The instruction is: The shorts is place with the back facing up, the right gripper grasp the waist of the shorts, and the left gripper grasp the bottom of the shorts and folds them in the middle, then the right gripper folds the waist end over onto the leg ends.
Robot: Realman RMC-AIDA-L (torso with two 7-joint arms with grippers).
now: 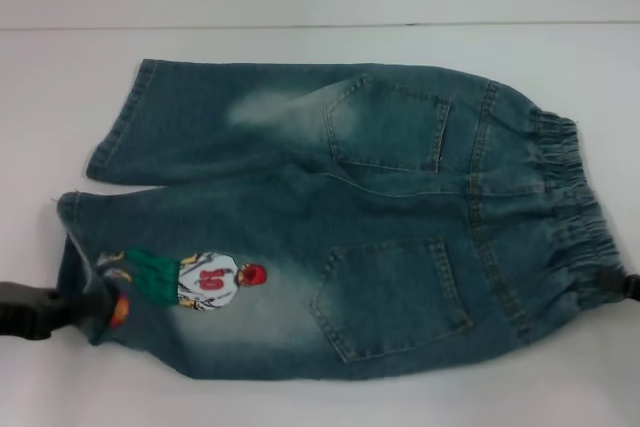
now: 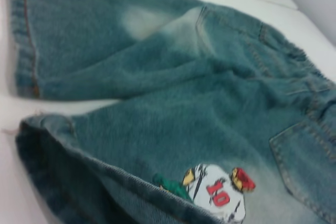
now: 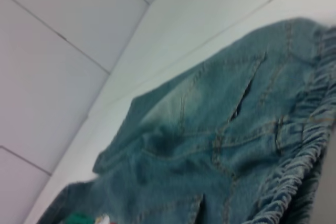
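The blue denim shorts (image 1: 330, 227) lie flat on the white table with the back pockets up. The elastic waist (image 1: 575, 212) is at the right and the leg ends are at the left. A printed player figure (image 1: 200, 280) marks the near leg. My left gripper (image 1: 70, 309) is shut on the near leg's hem (image 2: 63, 145), which is raised a little off the table. My right gripper (image 1: 630, 287) shows only as a dark tip at the near end of the waist (image 3: 310, 150), touching the fabric.
The white table (image 1: 300, 402) extends around the shorts, and its back edge (image 1: 320, 25) meets a pale wall. A tiled wall (image 3: 63, 51) rises beyond the table in the right wrist view.
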